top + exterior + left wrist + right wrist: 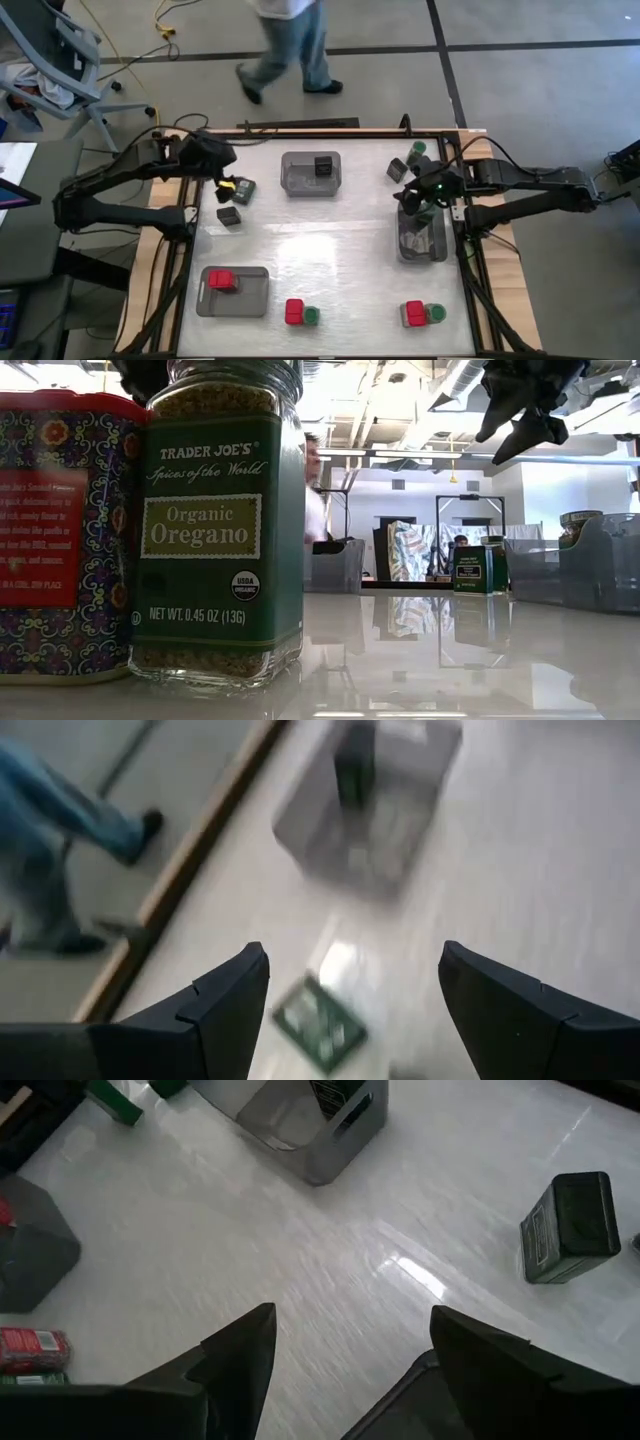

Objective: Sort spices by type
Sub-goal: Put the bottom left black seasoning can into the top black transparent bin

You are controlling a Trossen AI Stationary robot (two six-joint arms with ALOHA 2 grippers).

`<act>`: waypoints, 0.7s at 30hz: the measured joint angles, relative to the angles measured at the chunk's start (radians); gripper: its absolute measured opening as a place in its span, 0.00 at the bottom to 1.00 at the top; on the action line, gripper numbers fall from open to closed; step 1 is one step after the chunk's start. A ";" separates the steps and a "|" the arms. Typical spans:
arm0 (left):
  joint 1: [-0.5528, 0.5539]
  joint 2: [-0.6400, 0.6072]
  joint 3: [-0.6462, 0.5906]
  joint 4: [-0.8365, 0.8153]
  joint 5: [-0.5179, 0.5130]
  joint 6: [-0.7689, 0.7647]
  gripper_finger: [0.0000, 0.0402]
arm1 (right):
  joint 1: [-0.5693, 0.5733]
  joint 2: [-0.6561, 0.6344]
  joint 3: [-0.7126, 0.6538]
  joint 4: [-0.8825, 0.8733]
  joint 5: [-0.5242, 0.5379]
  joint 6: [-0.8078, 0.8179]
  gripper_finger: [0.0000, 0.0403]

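- On the table's left, the left gripper (pixel 222 172) hovers with its fingers spread and empty, above a black box (pixel 243 189) lying flat; another black box (pixel 229 215) lies just beside.
- Near the front left, a red box (pixel 221 280) sits in a grey tray (pixel 250 297).
- At the back middle, a second tray (pixel 296 178) holds a black box (pixel 325 166).
- Along the front, two red boxes (pixel 295 312) (pixel 414 314) each touch a green-lidded jar (pixel 311 316) (pixel 435 313).
- At the right, the right gripper (pixel 417 197) hangs over a third tray (pixel 437 244), fingers parted and holding nothing; a black box (pixel 398 169) and a green-lidded jar (pixel 417 150) stand behind it.
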 joint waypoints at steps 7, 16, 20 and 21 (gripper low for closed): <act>0.003 0.020 0.000 -0.165 -0.012 -0.065 0.69 | 0.000 0.000 -0.034 -0.021 0.000 -0.051 0.72; 0.003 0.030 0.000 -0.149 -0.016 -0.078 0.69 | 0.003 0.004 -0.095 -0.002 0.000 -0.055 0.72; 0.003 0.053 -0.001 -0.157 -0.015 -0.080 0.69 | 0.003 0.005 -0.099 0.000 0.000 -0.055 0.72; 0.003 0.062 -0.001 -0.153 -0.016 -0.080 0.69 | 0.003 0.005 -0.099 -0.001 0.000 -0.055 0.72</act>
